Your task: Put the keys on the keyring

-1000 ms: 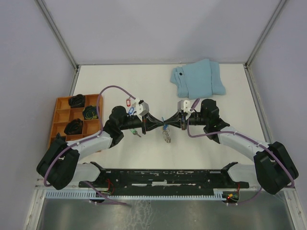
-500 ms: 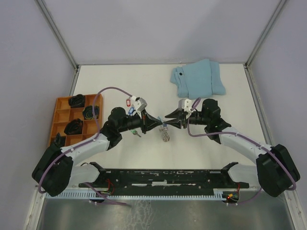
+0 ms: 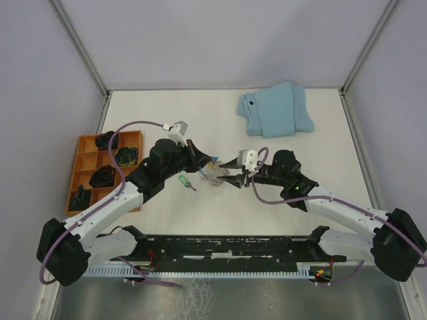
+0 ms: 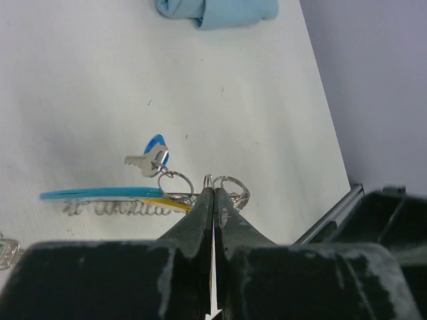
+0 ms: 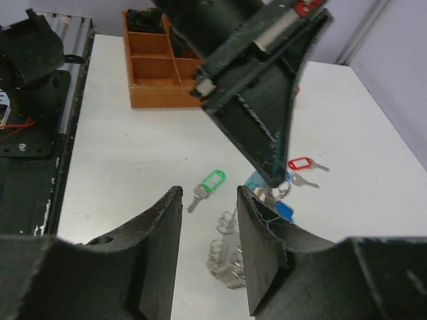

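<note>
My left gripper (image 3: 208,170) is shut on a small silver ring at the end of the keyring (image 3: 217,177). In the left wrist view its fingertips (image 4: 213,195) pinch that ring. The keyring's blue section (image 4: 100,194), its beaded wire (image 4: 120,209), a yellow tag (image 4: 163,203) and a blue-tagged key (image 4: 152,155) hang beside them. My right gripper (image 3: 231,179) is open and empty, just right of the keyring. In the right wrist view (image 5: 209,195) the beaded wire (image 5: 227,257) hangs between its fingers. A green-tagged key (image 5: 210,181) and a red-tagged key (image 5: 301,163) lie loose on the table.
An orange compartment tray (image 3: 85,143) with dark items stands at the left, also in the right wrist view (image 5: 160,97). A folded light-blue cloth (image 3: 277,110) lies at the back right. The green-tagged key (image 3: 187,183) lies under the left arm.
The left gripper has turned and carried the keyring a little left. The right gripper has moved up and left after it and stays open.
</note>
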Controlling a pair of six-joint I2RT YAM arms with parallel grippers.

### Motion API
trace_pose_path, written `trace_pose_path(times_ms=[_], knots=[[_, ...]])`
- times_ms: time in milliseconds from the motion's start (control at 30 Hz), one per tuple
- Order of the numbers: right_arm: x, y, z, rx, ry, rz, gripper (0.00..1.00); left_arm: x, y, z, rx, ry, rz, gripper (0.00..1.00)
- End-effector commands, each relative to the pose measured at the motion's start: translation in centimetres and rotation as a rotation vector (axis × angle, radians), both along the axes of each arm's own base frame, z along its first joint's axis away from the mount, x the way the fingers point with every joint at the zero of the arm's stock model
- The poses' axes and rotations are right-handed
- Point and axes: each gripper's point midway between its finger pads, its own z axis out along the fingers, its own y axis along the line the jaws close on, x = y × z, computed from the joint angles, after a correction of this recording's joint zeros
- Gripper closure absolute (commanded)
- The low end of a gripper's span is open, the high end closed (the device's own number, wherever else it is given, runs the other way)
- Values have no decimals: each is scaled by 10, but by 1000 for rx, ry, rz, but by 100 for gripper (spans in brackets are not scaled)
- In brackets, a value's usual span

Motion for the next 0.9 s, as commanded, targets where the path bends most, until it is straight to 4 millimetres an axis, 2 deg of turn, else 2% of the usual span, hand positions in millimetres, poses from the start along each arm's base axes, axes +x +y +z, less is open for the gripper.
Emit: trace_pose_path(times_ms=[0, 67, 267, 467, 600, 867], knots=[[-10, 22, 1, 46, -18, -10, 54, 13, 11, 15, -68, 122, 196, 97], [-13, 30, -9, 48, 11, -18, 55, 15, 11, 15, -83, 148, 222, 97], [9, 42, -35, 68, 81, -156, 53, 22, 8, 20, -163, 200, 292, 97], [35, 42, -54, 124, 131, -291, 50, 24, 2, 22, -215, 218, 308, 97], [50, 33, -66, 158, 147, -396, 48, 23, 2, 22, -253, 228, 326, 97], [53, 38, -65, 220, 139, -388, 47, 20, -1, 20, -285, 249, 327, 97]])
